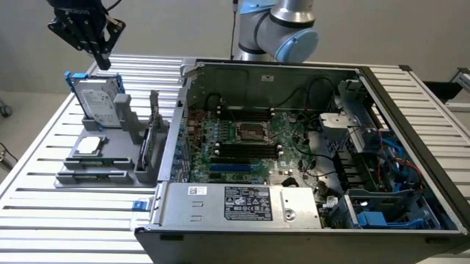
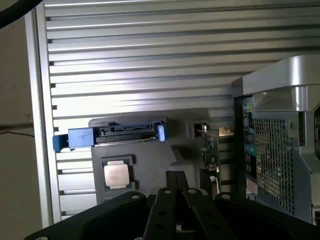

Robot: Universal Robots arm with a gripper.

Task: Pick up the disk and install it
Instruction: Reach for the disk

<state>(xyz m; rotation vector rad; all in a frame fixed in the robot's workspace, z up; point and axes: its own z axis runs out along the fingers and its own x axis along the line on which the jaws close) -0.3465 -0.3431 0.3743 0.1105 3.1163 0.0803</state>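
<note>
Legible text: "ROBOTIQ" on the gripper. Silver-grey metal hard disk in blue carrier (image 1: pixel 98 102), white label: print too small to read. Large silver metal box (image 1: pixel 239 206), black-and-white label: likewise unreadable.

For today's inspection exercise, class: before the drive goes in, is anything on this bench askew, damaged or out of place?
Nothing stands out. The disk stands upright in its grey holder, the processor chip lies flat in the same holder, and the shut pincer hangs above the disk.

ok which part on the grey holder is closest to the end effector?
The disk in its blue bracket, standing upright just below the end effector; the square chip lies flat further along the holder.
</note>
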